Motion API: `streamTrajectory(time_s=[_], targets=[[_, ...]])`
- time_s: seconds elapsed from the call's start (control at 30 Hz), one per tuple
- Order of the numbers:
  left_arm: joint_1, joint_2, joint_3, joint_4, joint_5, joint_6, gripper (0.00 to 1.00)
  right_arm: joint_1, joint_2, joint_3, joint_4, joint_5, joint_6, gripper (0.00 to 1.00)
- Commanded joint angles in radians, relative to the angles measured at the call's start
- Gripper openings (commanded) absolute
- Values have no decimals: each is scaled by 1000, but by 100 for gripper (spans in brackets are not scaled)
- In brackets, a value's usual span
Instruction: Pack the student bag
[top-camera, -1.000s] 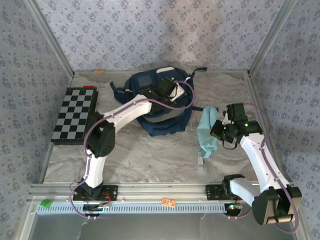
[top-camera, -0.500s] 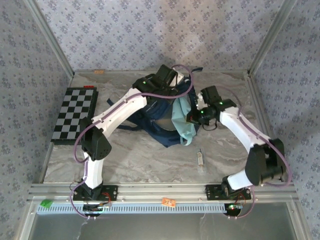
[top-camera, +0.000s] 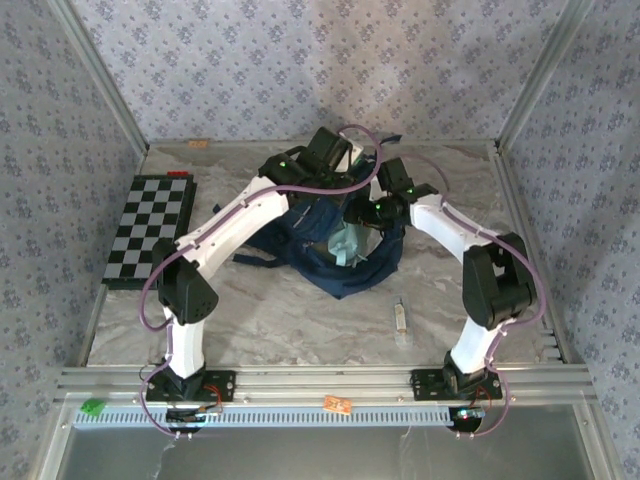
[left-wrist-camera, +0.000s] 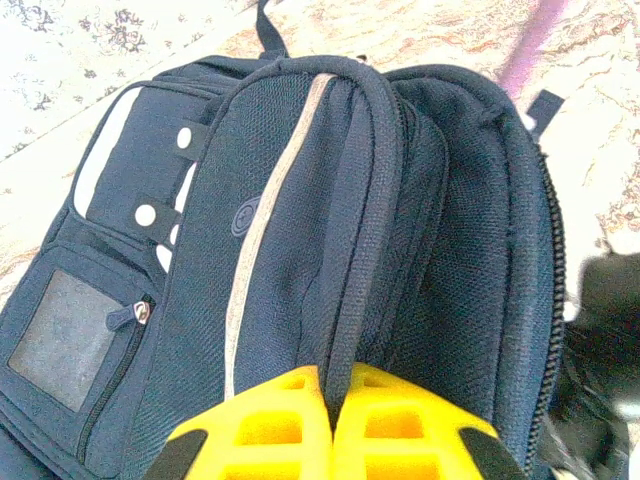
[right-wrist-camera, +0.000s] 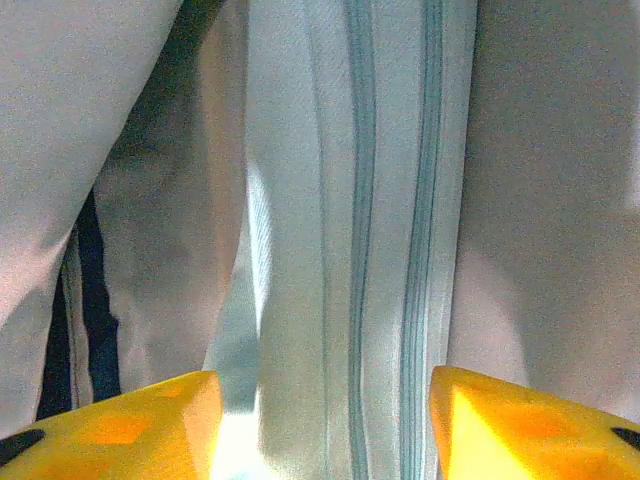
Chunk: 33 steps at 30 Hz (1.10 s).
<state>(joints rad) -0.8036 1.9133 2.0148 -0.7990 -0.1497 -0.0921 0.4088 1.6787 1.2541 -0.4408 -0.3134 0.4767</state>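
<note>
– Right wrist view: what do you make of your right claw (right-wrist-camera: 320, 425)?
– Its yellow fingers (right-wrist-camera: 115, 415) stand spread, with the teal pouch (right-wrist-camera: 350, 200) running between them. You cannot tell from here whether either finger touches the cloth.
– Which way does the pouch lie?
– Straight ahead of the claw. Its zip and long axis point away from the fingers, down into the student bag (top-camera: 345, 280). From above, the teal shows inside the bag's open mouth, just beside that claw.
– And your left claw (left-wrist-camera: 330, 415)?
– Pressed together on a piped edge of the bag, pinching that dark ridge. I'd judge it is holding the mouth up for you.
– Where does the bag sit?
– Far middle of the table (top-camera: 250, 310), between your two arms, with its open end under both claws. The chessboard (top-camera: 150, 228) lies well apart on the left.
– So what does the next move turn on?
– Your right arm is the nearer one to the pouch, which looks as good as in. Draw that claw back along the pouch's long axis so the fingers don't drag the cloth out.
</note>
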Motion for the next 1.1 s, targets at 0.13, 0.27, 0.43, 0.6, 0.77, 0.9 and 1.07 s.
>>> streamTrajectory(time_s=[0.13, 0.27, 0.43, 0.6, 0.77, 0.9, 1.07], targets=[[-14, -100, 3, 85, 12, -17, 0, 111, -243, -241, 27, 65, 103, 57], [-12, -108, -11, 91, 11, -21, 0, 168, -227, -288, 78, 139, 145, 44], [-13, -126, -25, 85, 25, -58, 0, 154, -107, -223, 205, 200, 101, 21], [-13, -158, -88, 113, 35, -101, 0, 111, 3, -134, 408, 156, 42, 18], [5, -151, -114, 128, 13, -136, 0, 106, 19, -120, 416, 79, 13, 24], [17, -148, -136, 173, 31, -171, 0, 100, -87, -196, 355, 71, -21, 37], [9, -140, -192, 228, 96, -238, 0, 0, -255, -281, 178, 45, -31, 51]])
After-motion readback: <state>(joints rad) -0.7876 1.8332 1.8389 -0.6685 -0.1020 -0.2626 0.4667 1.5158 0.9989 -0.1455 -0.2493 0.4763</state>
